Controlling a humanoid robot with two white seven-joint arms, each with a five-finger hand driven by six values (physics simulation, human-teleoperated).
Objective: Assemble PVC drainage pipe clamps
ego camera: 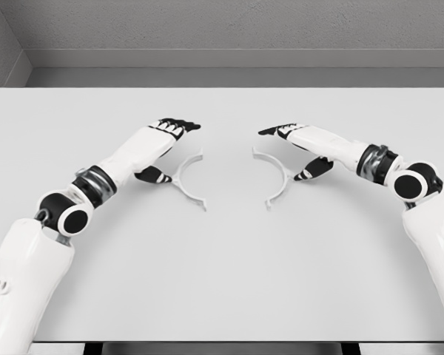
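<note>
Two white half-ring clamp pieces lie flat on the white table (pixel 222 281), their open sides facing each other. The left clamp half (pixel 185 180) curves just right of my left hand (pixel 168 144), whose fingers are spread and extended over it, thumb low beside the arc. The right clamp half (pixel 277 176) lies just left of my right hand (pixel 296 144), fingers likewise extended flat above it, thumb hanging near the arc. Neither hand holds anything. A gap of bare table separates the two halves.
The table's far edge meets a grey wall at the back. Both forearms slant in from the lower corners.
</note>
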